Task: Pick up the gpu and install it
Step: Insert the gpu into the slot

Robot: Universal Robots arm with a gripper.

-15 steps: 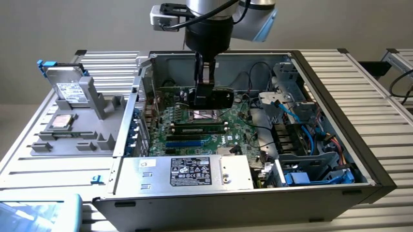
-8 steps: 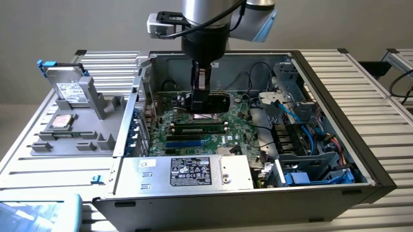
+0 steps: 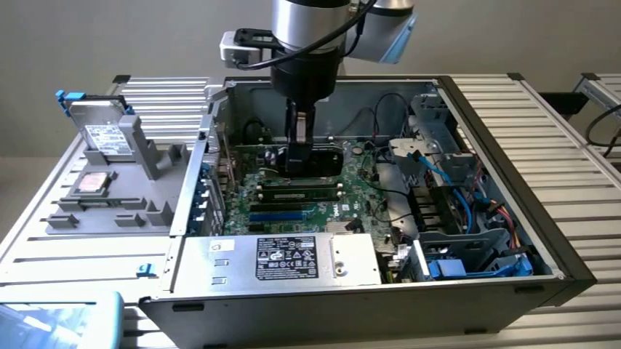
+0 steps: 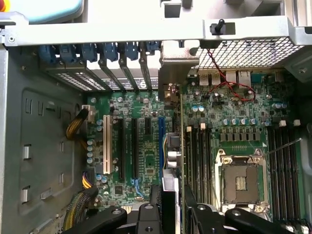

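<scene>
Inside the open computer case [image 3: 505,131], over its green motherboard [image 3: 364,193], I see the gpu [image 4: 176,66] held edge-on by the gripper [image 4: 178,214], jaws part-closed on it; I judge installing is in hand, calling for its edge squared over a slot [image 4: 161,146].

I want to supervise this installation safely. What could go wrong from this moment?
1. The gpu, clamped edge-on in the gripper, stands beside the blue slot, not clearly over it. Pressed down off-line, it could strike the memory slots.
2. Its metal bracket is close to the rear slot covers and might catch there.
3. The grip on such a thin edge might let the gpu tilt.
</scene>
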